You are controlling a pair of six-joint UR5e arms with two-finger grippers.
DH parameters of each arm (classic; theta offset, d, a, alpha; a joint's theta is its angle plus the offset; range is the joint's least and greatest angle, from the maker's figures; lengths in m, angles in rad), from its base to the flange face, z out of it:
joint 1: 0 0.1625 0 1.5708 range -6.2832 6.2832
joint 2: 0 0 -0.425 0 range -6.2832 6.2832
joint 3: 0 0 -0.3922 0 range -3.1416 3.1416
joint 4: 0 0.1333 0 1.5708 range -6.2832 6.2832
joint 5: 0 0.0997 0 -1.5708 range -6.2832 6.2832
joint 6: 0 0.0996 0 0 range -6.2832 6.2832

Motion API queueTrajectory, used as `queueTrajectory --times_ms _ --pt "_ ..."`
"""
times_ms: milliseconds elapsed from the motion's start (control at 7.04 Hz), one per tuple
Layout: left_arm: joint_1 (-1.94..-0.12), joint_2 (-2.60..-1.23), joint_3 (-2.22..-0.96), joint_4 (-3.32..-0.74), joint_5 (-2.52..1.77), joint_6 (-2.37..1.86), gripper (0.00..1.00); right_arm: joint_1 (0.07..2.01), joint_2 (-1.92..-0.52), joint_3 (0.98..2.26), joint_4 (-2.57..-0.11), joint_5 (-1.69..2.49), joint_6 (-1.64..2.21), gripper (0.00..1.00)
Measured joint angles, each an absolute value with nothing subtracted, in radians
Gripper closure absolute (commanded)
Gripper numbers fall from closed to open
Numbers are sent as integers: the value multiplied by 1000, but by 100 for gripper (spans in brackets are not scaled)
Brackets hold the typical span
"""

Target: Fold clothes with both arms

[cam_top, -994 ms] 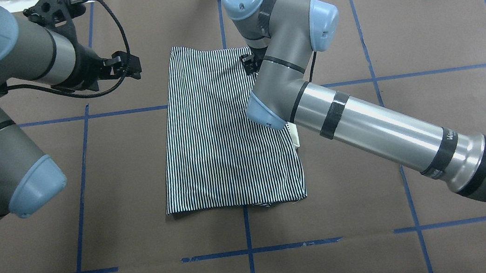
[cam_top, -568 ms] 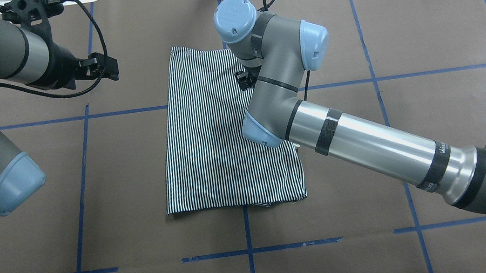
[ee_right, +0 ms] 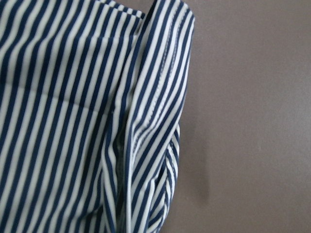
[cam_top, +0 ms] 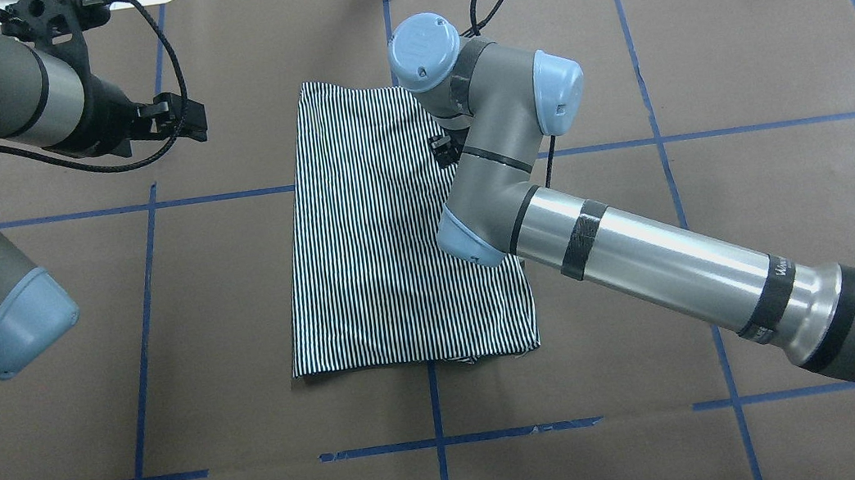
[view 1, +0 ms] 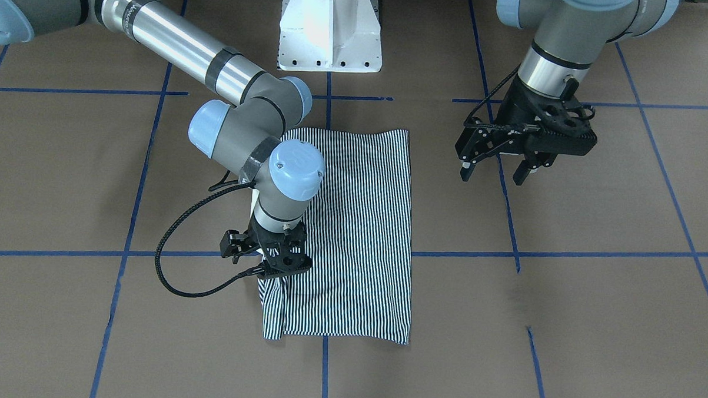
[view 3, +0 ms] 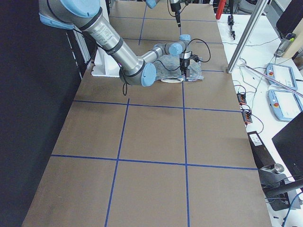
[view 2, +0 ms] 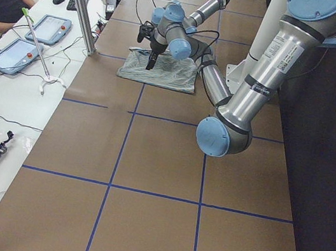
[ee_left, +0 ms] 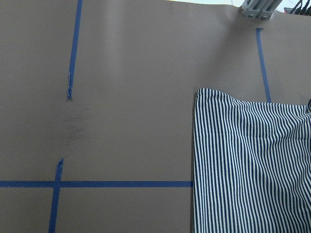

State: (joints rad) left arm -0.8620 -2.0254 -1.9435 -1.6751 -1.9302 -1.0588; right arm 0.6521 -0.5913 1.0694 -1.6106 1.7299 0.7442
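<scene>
Overhead exterior gives me the layout: the polo shirt (cam_top: 373,264) lies folded into a narrow striped rectangle in the middle of the table (cam_top: 738,25). Its long sides run from the robot's edge toward the far edge. The right arm (cam_top: 645,261) reaches across it so that the right gripper (view 1: 267,265) is down on the shirt's right long edge, toward the far corner. I judge it is there to take that edge for the next fold; in the right wrist view the hem is bunched and rucked up off the table. Its fingertips stand open, but the place where they meet the shirt is hidden under the wrist, so I cannot tell whether they have the cloth. The left gripper (view 1: 496,165) hangs over bare table near the shirt's left edge, apart from it. Its fingers (view 1: 466,167) are spread wide and hold nothing. I think it is parked there to leave the cloth free while the right one works.
</scene>
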Motion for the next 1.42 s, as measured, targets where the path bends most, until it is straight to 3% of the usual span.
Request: queueTrajectory --times_ms 994,1420 --pt "-857 -2029 -1941 -1675 -1931 -1067 0 671 -613 1059 -1587 1729 720 0" --pt "-856 -2032 -1943 -1676 -1931 -1069 0 796 -742 1170 -1595 1770 557 0"
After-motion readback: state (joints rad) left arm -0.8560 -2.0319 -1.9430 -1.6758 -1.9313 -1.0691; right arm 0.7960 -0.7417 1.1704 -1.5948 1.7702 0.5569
